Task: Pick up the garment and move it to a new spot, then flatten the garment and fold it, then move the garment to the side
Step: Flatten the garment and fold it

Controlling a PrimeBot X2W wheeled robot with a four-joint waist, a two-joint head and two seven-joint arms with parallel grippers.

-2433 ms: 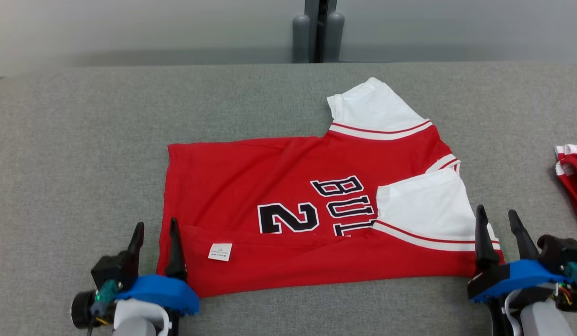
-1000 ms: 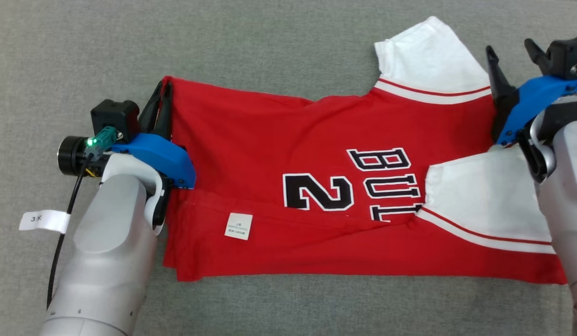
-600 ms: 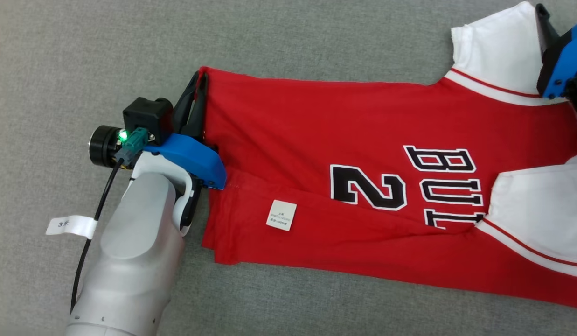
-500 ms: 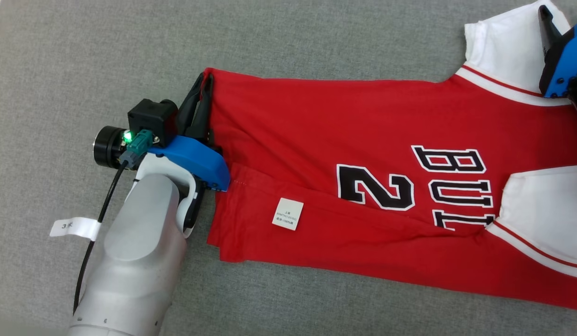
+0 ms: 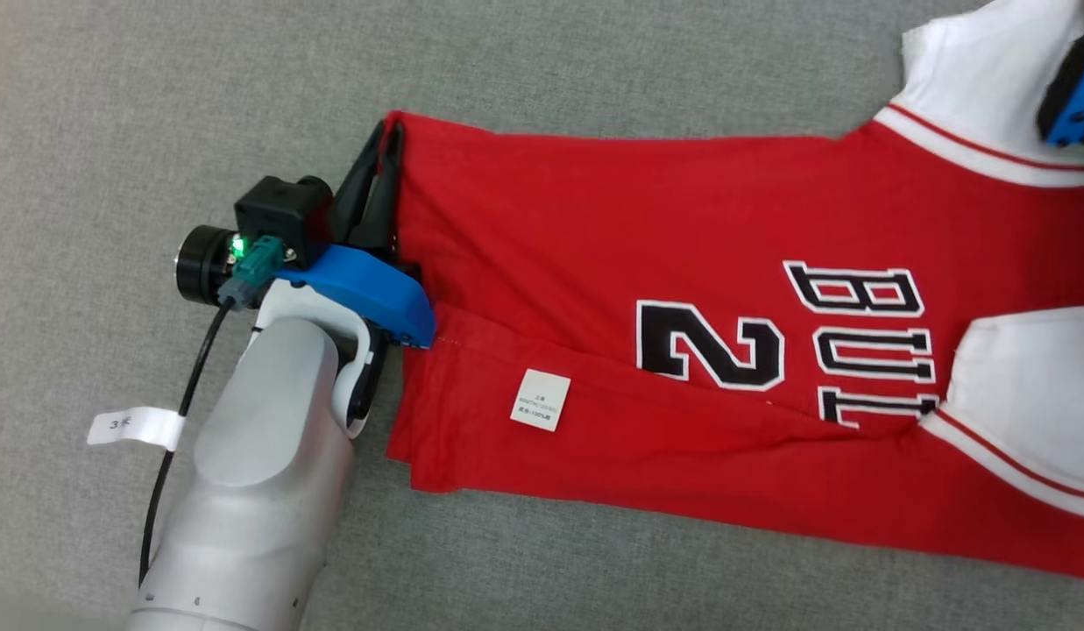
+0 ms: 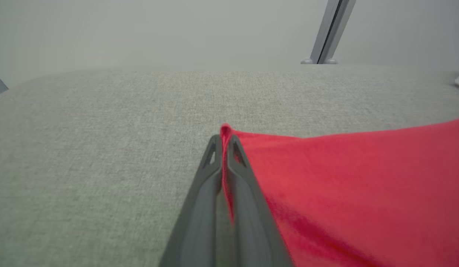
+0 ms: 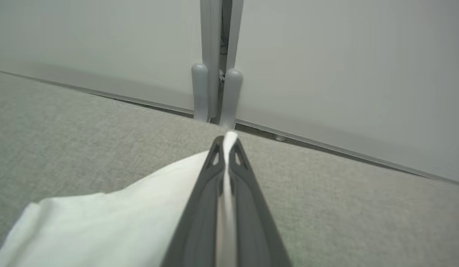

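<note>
1. Head view: the garment (image 5: pixel 594 228) lies flat on the table (image 5: pixel 156 88), its hem to the robot's left and its sleeves to the right. The near edge is folded up over the front, with a white label (image 5: pixel 540 400) showing on the flap. The left gripper (image 5: pixel 386 133) sits at the far hem corner, clenched on it. The danger here is that flap. Lift the far edge without supporting it and I'd expect the flap to drop open and spoil the fold.

2. Left wrist view: both fingers are pressed together with a thin ridge of red cloth standing between them at the tips. That is a slim bite, right at the corner. A quick pull or a long drag across the table could tug the cloth out.

3. Right wrist view: the right gripper (image 7: pixel 225 142) is clamped on the edge of a white sleeve (image 7: pixel 103 222), with a sliver of cloth poking past the tips. It has only the sleeve, not the body, so the sleeve may stretch and the red panel sag when it rises. If one arm leads the other, the garment could twist or skew, and a slip on either side would leave it bunched.
</note>
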